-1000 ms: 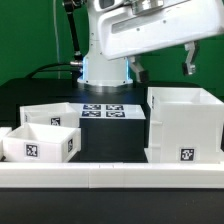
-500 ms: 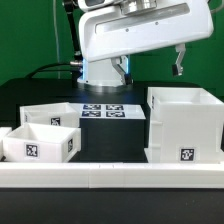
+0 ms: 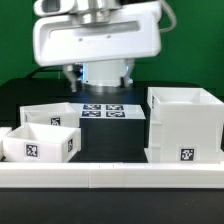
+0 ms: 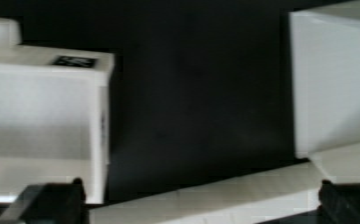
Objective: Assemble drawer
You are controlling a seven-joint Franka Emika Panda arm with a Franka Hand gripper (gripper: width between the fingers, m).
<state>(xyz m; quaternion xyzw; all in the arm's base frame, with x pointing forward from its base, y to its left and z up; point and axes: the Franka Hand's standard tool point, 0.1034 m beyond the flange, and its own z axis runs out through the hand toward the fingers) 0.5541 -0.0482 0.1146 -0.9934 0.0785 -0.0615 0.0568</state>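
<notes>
The drawer's tall white housing (image 3: 183, 125) stands at the exterior view's right, tag on its front. Two shallow white trays sit at the left, one in front (image 3: 40, 143) and one behind it (image 3: 52, 114). The arm's white hand (image 3: 97, 40) hangs high over the middle, well above all parts; its fingers show below it. In the wrist view my gripper (image 4: 198, 192) is open and empty, its dark fingertips (image 4: 60, 193) far apart. A tagged white part (image 4: 44, 115) and a second white part (image 4: 337, 80) lie far beneath, apart from the fingers.
The marker board (image 3: 105, 110) lies flat on the black table between the trays and the housing. A long low white rail (image 3: 110, 172) runs along the front edge and also shows in the wrist view (image 4: 221, 188). A green wall stands behind.
The arm's hand has swung toward the exterior view's left and come down slightly. The fingers seen earlier at the upper right now show below the hand. No drawer part has moved.
</notes>
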